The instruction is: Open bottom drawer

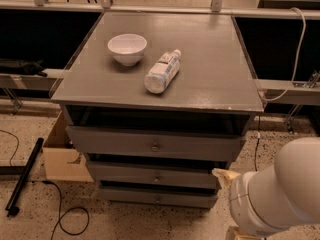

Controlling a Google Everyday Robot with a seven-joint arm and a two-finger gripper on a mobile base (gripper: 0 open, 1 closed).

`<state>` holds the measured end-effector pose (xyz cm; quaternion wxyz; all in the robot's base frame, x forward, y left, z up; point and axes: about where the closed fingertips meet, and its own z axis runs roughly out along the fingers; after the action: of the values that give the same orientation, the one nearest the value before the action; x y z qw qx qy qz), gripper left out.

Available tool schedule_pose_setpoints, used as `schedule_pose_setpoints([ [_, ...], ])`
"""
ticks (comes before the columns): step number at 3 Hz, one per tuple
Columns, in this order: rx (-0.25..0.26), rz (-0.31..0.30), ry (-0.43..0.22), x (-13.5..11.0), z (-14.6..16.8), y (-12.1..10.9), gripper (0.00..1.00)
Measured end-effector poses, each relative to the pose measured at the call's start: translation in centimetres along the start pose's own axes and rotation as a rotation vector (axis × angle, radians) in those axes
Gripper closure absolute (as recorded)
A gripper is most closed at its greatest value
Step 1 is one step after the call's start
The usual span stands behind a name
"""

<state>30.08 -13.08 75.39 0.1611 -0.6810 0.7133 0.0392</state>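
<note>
Gripper (239, 232): only a pale sliver of it shows at the lower frame edge, beneath the bulky white arm (280, 194), low and to the right of the cabinet front; it is fully open, holding nothing. The bottom drawer (130, 196) is the lowest of three grey fronts on the grey cabinet (210, 64), a thin strip close to the floor, below the middle drawer (125, 174) and the tall top drawer (110, 140). It appears pushed in, so the task is judged not yet begun. Its single small round knob (158, 200) sits at mid-width and is the only evident place to take hold. The front is probably rigid wood, not fragile, and should slide straight out if pulled squarely. The knob is small and smooth-looking, so a grasp that is off-centre or shallow may slip off. The gripper lies well apart from the knob, to its right. A white bowl (127, 48) and a bottle (162, 71) lying on its side rest on the cabinet top; a hard tug could set the bottle rolling.
</note>
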Motion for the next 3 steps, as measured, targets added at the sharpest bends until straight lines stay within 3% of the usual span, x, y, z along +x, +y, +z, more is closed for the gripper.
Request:
schedule_pose_setpoints([
  [1,-0.004,0.000,0.000,0.0,0.0,0.0,0.00],
  [3,-0.152,0.127,-0.086,-1.6,8.5,-1.0,0.00],
])
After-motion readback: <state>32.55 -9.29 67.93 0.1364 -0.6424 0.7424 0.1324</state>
